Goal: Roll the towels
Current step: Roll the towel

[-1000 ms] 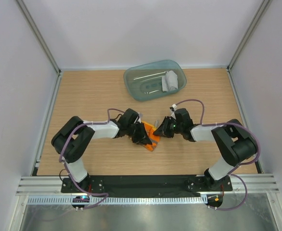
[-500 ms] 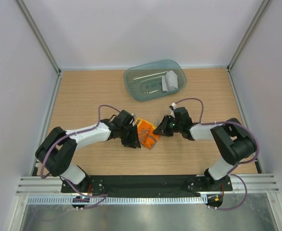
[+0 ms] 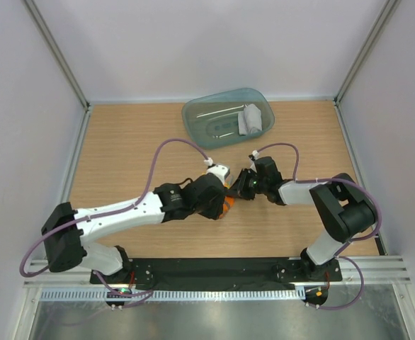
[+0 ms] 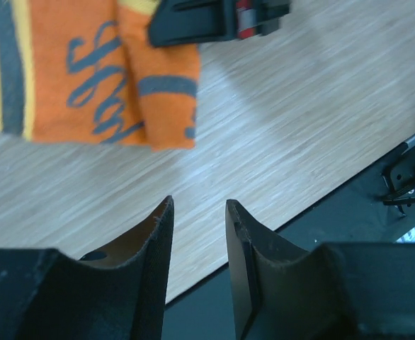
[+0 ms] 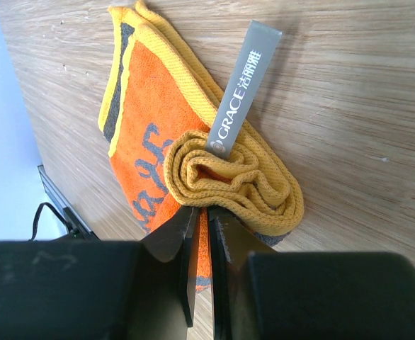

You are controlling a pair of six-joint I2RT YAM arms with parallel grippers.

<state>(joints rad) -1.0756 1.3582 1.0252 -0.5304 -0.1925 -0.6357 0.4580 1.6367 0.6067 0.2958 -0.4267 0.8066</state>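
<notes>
The yellow-orange towel [image 5: 158,134] lies mid-table with grey print facing up. Its end nearest the right gripper is wound into a loose roll [image 5: 236,180], and a grey label [image 5: 239,88] sticks out of the roll. My right gripper [image 5: 202,210] is shut on the orange layer at the foot of the roll. My left gripper [image 4: 199,205] hovers open just short of the towel's free corner [image 4: 161,106], with nothing between its fingers. In the top view the left wrist covers most of this towel [image 3: 226,206]. The grey towel [image 3: 250,119] lies bunched in the tray.
The translucent teal tray [image 3: 200,124] stands at the back centre on the wooden table. The black base rail [image 3: 214,269] runs along the near edge. Cage posts and white walls close in the left and right sides.
My left gripper has let go of the towel, opened, drawn back to the left, then swung over the towel. The right gripper has stayed shut on the rolled end.
</notes>
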